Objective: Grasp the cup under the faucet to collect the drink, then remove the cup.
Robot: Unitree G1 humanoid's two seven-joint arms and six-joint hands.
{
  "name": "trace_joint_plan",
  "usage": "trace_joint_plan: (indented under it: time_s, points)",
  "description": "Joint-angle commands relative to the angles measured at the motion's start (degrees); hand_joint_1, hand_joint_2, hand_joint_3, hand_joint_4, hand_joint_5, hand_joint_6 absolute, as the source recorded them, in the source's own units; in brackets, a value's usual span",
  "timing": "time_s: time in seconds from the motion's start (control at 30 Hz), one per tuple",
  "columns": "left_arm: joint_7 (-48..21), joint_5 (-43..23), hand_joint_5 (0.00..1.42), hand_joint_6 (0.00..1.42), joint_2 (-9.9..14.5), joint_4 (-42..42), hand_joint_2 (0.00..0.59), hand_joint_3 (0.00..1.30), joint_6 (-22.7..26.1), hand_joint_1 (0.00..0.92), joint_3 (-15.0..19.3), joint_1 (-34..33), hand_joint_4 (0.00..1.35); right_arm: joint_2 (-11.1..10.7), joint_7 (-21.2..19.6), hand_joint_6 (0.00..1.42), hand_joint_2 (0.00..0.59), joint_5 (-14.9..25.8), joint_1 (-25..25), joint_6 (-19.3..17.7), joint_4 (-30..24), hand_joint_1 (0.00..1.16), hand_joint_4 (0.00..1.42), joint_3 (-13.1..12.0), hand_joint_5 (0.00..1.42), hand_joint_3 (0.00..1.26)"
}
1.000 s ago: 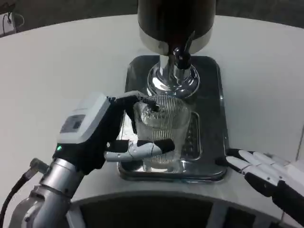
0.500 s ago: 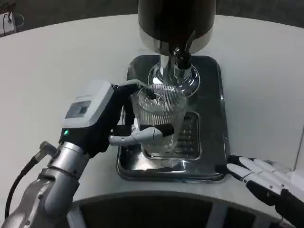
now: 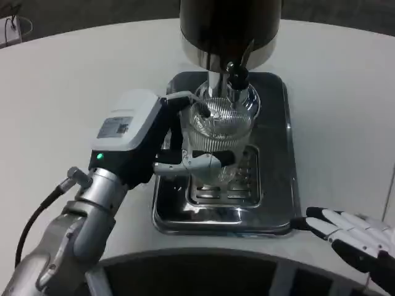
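Nearest you, your right hand (image 3: 355,237) hovers above the white table (image 3: 55,92) at the lower right, fingers spread and flat, holding nothing, just beside the corner of the steel drip tray (image 3: 281,185). Your left hand (image 3: 157,145) grips the ribbed glass cup (image 3: 219,139), fingers wrapped around its side, holding it above the tray's grille, directly below the faucet (image 3: 237,74) of the dark dispenser (image 3: 228,24) behind.
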Motion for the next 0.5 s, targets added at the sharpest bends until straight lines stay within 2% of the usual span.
trace_joint_plan:
  time_s: [0.03, 0.1, 0.3, 0.4, 0.5]
  points:
    - [-0.02, 0.08, 1.27, 1.42, 0.21, 1.44, 0.057, 0.93, 0.46, 0.339, -1.47, -1.81, 1.0, 0.12, -0.24, 0.0, 0.468, 0.87, 1.14, -0.54, -0.88, 0.43, 0.0, -0.75, 0.0, 0.07]
    - [-0.76, -0.3, 1.24, 1.42, 0.63, 2.02, 0.038, 0.89, 0.12, 0.314, -1.9, -2.15, 0.95, 0.14, -0.32, 0.0, 0.467, 0.9, 1.16, -0.28, -0.88, 0.43, 0.0, -0.73, 0.0, 0.07]
    - [-2.83, -1.44, 1.05, 1.41, 2.38, 2.97, 0.017, 0.73, -1.37, 0.089, -2.42, -2.42, 0.67, 0.05, -0.44, 0.0, 0.467, 0.46, 0.44, 0.99, -0.88, 0.43, 0.0, 0.17, 0.0, 0.07]
    - [-3.33, -2.08, 0.91, 1.34, 3.28, 3.13, 0.002, 0.66, -2.05, 0.051, -2.23, -2.36, 0.53, -0.03, -0.51, 0.0, 0.467, 0.08, -0.2, 1.74, -0.88, 0.43, 0.0, 1.01, 0.0, 0.08]
    - [-3.62, -2.75, 0.77, 1.21, 4.03, 3.27, 0.0, 0.52, -2.14, 0.009, -2.18, -2.36, 0.39, -0.15, -0.5, 0.01, 0.467, -0.4, -0.97, 2.5, -0.88, 0.43, 0.0, 1.95, 0.0, 0.08]
